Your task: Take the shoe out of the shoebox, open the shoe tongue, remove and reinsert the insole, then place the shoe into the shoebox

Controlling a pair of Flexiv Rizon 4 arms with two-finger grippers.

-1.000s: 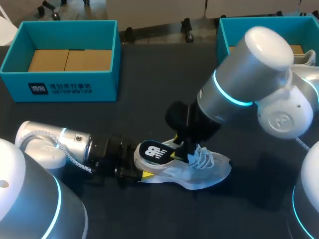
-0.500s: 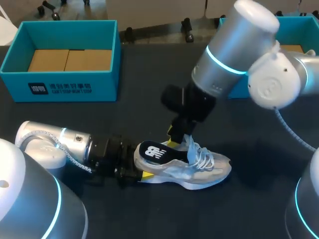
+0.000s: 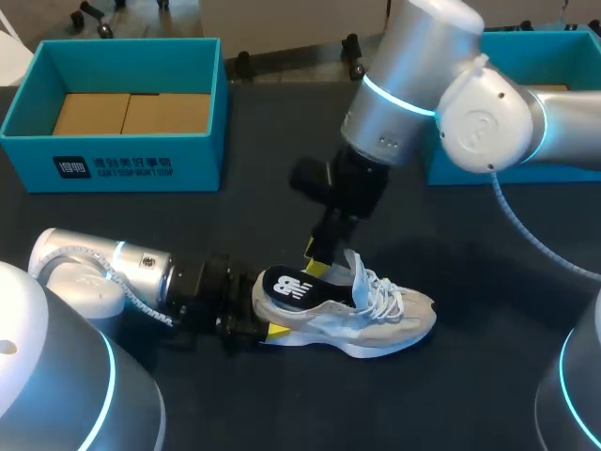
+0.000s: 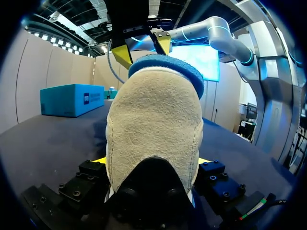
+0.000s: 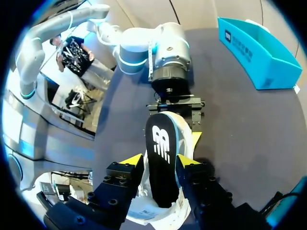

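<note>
While the dark surface (image 3: 282,404) is carrying the teal left shoebox (image 3: 131,164) and right shoebox (image 3: 554,38) along its far edge, the pale sneaker (image 3: 394,324) is lying on its sole near the middle. Left jaws are clamping its heel from both sides; right jaws are hovering spread just above the collar, gripping nothing, over the black insole (image 3: 285,287).

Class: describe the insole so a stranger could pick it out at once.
On the dark table lies a pale shoe, heel gripped by the left claw. The insole is the black slab in its opening, bearing a white logo.
</note>
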